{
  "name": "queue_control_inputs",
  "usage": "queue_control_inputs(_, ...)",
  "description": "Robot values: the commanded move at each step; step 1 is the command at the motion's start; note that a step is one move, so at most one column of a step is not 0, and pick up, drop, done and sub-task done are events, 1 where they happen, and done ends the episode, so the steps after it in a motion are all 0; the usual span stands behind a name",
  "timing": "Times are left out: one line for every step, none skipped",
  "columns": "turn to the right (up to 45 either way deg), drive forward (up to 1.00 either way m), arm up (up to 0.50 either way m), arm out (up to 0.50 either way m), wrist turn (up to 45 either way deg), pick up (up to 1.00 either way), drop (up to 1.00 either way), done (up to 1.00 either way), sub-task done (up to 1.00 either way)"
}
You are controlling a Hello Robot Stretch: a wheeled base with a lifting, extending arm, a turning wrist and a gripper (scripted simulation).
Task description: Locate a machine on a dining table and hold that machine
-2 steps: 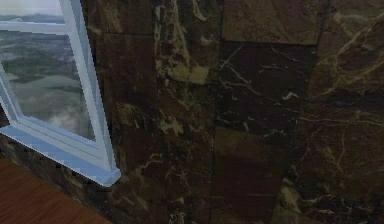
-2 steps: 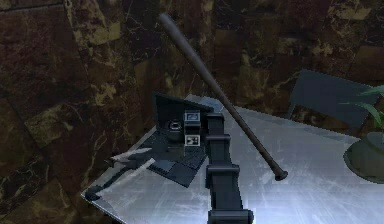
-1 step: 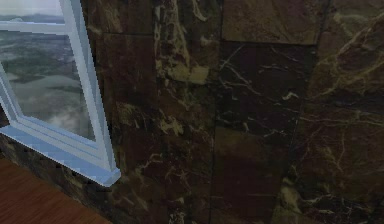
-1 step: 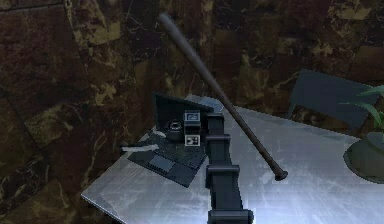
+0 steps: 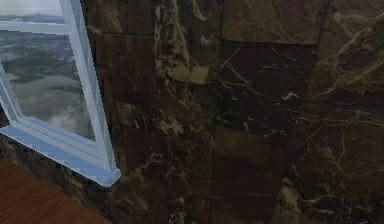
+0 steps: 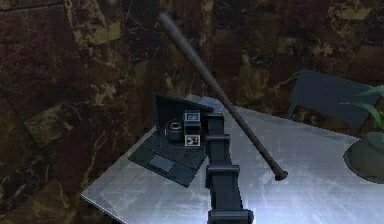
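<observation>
In the arm side view a dark laptop (image 6: 165, 152) lies open on a grey metal table (image 6: 300, 175), its screen tilted back toward the dark marble wall. The arm (image 6: 222, 175) rises from the bottom edge across the tabletop. Two white marked squares stand at its far end. Left of them, my gripper (image 6: 174, 131) sits in front of the laptop's keyboard and screen. I cannot tell whether it touches the laptop or holds anything.
A long dark baseball bat (image 6: 225, 100) leans across the table from the wall to the tabletop, just right of the arm. A potted plant (image 6: 368, 152) stands at the table's right, with a dark chair (image 6: 325, 98) behind. The forward view has a marble wall (image 5: 250, 110) and white-framed window (image 5: 70, 90).
</observation>
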Motion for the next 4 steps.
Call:
queue_control_inputs(0.0, 0.0, 0.0, 0.0, 3.0, 0.0, 0.0, 0.0, 0.0)
queue_control_inputs(0.0, 0.0, -0.3, 0.0, 0.0, 0.0, 0.0, 0.0, 0.0)
queue_control_inputs(0.0, 0.0, 0.0, 0.0, 0.0, 1.0, 0.0, 0.0, 0.0)
queue_control_inputs(0.0, 0.0, 0.1, 0.0, 0.0, 0.0, 0.0, 0.0, 0.0)
